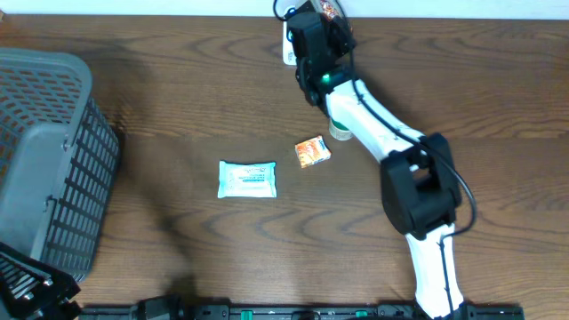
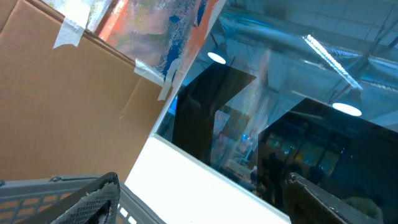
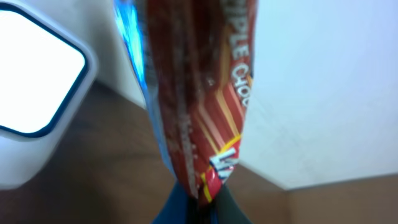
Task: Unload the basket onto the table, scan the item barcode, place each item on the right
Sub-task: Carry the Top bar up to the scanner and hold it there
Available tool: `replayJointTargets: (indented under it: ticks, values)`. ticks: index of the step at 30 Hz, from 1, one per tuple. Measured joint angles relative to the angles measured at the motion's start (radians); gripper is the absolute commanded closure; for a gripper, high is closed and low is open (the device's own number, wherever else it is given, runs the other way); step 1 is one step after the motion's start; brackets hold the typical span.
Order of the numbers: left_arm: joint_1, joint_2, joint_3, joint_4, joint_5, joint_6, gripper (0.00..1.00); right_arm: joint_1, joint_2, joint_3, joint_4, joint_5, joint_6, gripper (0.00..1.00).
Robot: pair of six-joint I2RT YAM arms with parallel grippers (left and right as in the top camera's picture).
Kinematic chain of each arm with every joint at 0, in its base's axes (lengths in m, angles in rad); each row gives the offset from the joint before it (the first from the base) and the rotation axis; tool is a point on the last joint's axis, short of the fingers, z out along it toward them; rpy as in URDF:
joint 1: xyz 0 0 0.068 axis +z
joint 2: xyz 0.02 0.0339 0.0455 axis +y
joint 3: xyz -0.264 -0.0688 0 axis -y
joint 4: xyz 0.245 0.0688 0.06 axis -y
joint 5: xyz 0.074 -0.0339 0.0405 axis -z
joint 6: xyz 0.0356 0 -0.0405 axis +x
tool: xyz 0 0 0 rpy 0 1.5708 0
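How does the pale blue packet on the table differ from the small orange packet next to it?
The pale blue and white plastic packet is clearly larger than the small orange packet. The blue one lies nearly square to the brown wooden table; the orange one is turned at an angle. Both lie flat on it, apart from each other.

Three packets: red packet (image 3: 193,93), pale-blue packet (image 1: 247,179), orange packet (image 1: 312,152). One basket (image 1: 44,160). One scanner (image 3: 37,87).

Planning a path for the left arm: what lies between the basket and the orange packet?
A pale blue pouch lies between the basket and the orange packet, nearer the packet; the rest is bare table. The overhead view shows this.
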Motion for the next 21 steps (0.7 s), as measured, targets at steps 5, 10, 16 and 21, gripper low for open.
replayJointTargets:
  ticks: [5, 10, 16, 21]
  values:
    - [0.0, 0.0, 0.0, 0.0, 0.0, 0.0, 0.16, 0.0, 0.079, 0.005, 0.214, 0.057, -0.228, 0.99]
    - [0.0, 0.0, -0.001, 0.0, 0.0, 0.0, 0.16, 0.0, 0.147, 0.007, 0.284, 0.078, -0.399, 0.99]
    - [0.0, 0.0, -0.015, 0.0, 0.0, 0.0, 0.16, 0.002, 0.224, 0.007, 0.291, 0.08, -0.479, 0.99]
    - [0.0, 0.0, -0.019, 0.0, 0.0, 0.0, 0.16, 0.003, 0.24, 0.007, 0.303, 0.079, -0.509, 0.99]
